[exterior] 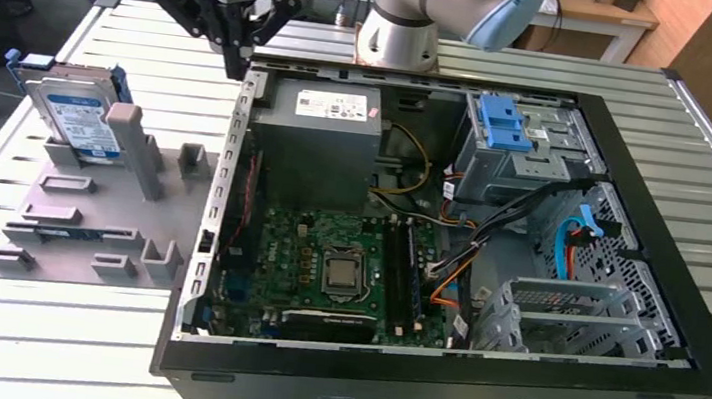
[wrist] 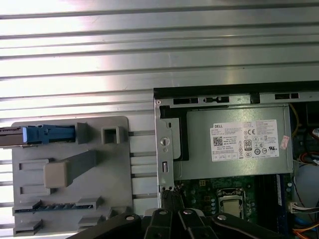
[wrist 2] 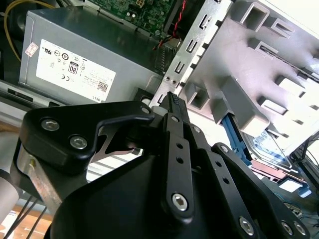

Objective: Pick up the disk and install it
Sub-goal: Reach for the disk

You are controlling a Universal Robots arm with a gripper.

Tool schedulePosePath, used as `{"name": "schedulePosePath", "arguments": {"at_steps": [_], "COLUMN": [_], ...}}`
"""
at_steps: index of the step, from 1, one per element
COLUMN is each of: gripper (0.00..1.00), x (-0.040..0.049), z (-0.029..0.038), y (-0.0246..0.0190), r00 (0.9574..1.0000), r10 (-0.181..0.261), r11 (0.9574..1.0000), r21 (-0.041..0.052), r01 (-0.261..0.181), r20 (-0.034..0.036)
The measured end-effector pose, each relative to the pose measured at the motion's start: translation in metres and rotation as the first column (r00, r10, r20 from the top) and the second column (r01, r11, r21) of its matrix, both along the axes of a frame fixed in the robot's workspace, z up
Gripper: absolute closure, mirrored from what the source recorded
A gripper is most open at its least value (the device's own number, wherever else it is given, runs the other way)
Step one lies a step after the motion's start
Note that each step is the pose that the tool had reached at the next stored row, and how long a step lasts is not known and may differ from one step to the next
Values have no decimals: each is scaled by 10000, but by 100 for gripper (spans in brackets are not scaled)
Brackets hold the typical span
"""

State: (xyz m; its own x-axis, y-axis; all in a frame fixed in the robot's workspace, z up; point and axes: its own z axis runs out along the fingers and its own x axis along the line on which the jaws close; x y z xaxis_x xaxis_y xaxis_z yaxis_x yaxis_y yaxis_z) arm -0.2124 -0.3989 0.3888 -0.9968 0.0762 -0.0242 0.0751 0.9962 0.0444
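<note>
Pincer (exterior: 234, 67) clenched, empty, by PC case (exterior: 441, 395) rim; disk (exterior: 80, 123) upright in gray holder (exterior: 84, 229), 8 o'clock from pincer, exterior view.

- One disk (exterior: 80, 118), upper left of the exterior view.
- One grey slotted holder (exterior: 84, 229) beneath it.
- One open computer case (exterior: 442, 391).
- Inside the case: one power supply (exterior: 324, 130), one circuit board (exterior: 322, 256), one blue latch (exterior: 505, 126).
- One robot arm (exterior: 404, 14) carrying one gripper (exterior: 234, 65).
- One counter (exterior: 44, 345).
</note>
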Motion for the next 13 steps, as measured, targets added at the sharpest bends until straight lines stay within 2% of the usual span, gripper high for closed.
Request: {"name": "schedulePosePath", "arguments": {"at_steps": [13], "gripper": [89], "x": [-47], "z": [-3], "y": [0], "r00": [10000], "r10": [0], "r11": [10000], "r21": [0], "r01": [0], "r20": [1]}}
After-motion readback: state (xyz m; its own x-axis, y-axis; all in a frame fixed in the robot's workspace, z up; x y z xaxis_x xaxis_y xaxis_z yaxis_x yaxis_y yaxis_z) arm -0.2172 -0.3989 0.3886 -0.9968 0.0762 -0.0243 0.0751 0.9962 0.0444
